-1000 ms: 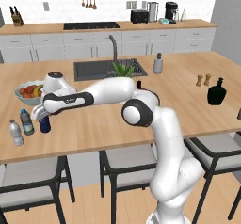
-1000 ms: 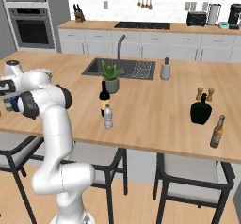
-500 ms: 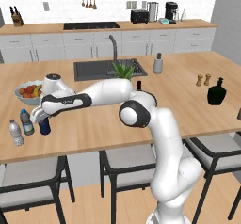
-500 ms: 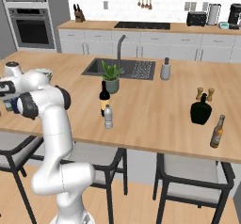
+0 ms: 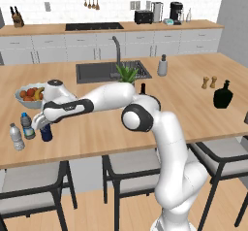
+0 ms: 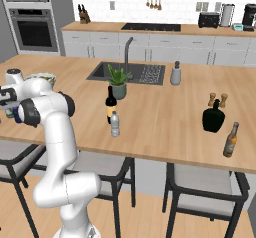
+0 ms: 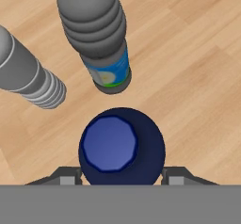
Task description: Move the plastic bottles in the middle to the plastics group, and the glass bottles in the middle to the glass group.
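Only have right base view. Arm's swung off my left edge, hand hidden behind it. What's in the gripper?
Observer: The hand view shows the gripper with a finger on each side of the dark blue bottle, closed on it.
Operator: Is it near the plastics group?
Observer: Yes. The left base view shows it right beside the bottle with the blue-green label, and the clear bottle is just beyond that.
Operator: Lifted or set down?
Observer: In the left base view its base looks level with its neighbours', so it seems to be standing on the counter.
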